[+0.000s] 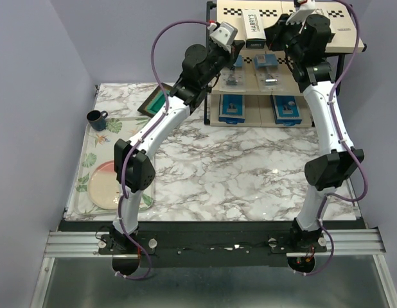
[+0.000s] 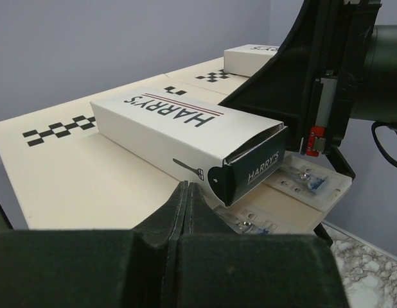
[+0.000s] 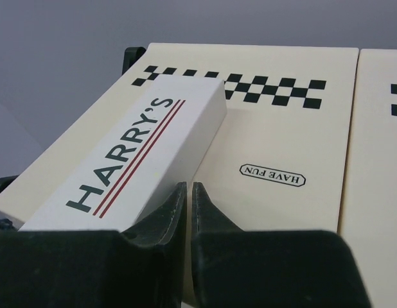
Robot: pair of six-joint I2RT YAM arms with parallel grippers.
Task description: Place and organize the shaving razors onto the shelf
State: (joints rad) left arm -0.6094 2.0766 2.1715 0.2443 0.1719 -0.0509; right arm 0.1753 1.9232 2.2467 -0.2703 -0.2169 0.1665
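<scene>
Left pincer [image 2: 187, 187] pressed shut just short of a white HARRY'S box [image 2: 179, 131], box lying on the shelf's checker-edged top board [image 2: 70, 173], second white box [image 2: 250, 58] behind, right arm [image 2: 333, 77] looming alongside, blister packs [image 2: 301, 183] on the tier below, marble table [image 2: 372, 256] beneath
</scene>
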